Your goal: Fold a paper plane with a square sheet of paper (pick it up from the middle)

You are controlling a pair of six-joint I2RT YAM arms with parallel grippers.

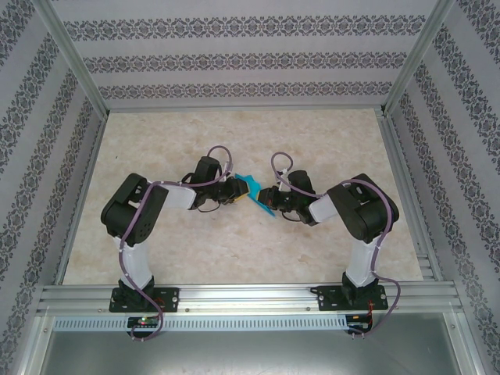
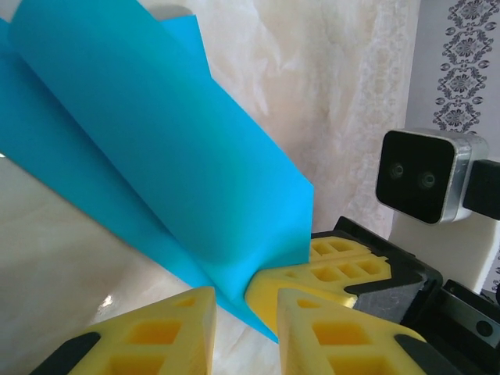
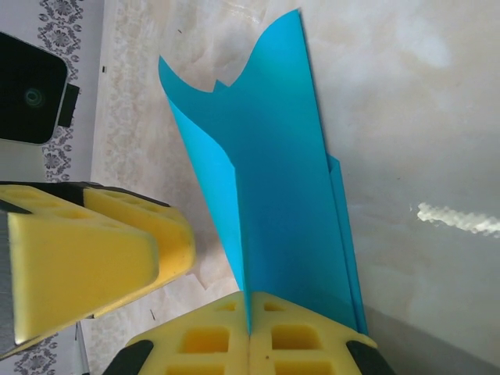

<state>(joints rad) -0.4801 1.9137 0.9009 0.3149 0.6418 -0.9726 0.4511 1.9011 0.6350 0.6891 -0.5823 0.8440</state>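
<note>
The sheet of paper (image 1: 251, 187) is held up off the table (image 1: 234, 141) at its middle, between the two arms. It is teal-blue, creased lengthwise into layers and bowed, with one end curling open.

The right gripper (image 3: 250, 314) is clenched on the sheet's lower end, its yellow pads pressed together with the layers pinched between them. The left gripper (image 2: 246, 301) faces it from the other side. Its yellow fingers stand apart with a clear gap, and the sheet's lower corner hangs in that gap, just beside the right gripper's tips. Whether either left pad touches the paper cannot be told.

The two grippers crowd each other, almost tip to tip. In the left wrist view the standing paper hides much of the table behind it. To its right sits the other arm's camera (image 2: 422, 176), a black face in a silver housing.

Purple cables (image 1: 219, 152) loop over both arms. Walls (image 1: 234, 62) with bands of a dark floral pattern enclose the beige marbled table, and a ribbed metal rail (image 1: 250, 297) runs along its near edge, carrying the arm bases.
</note>
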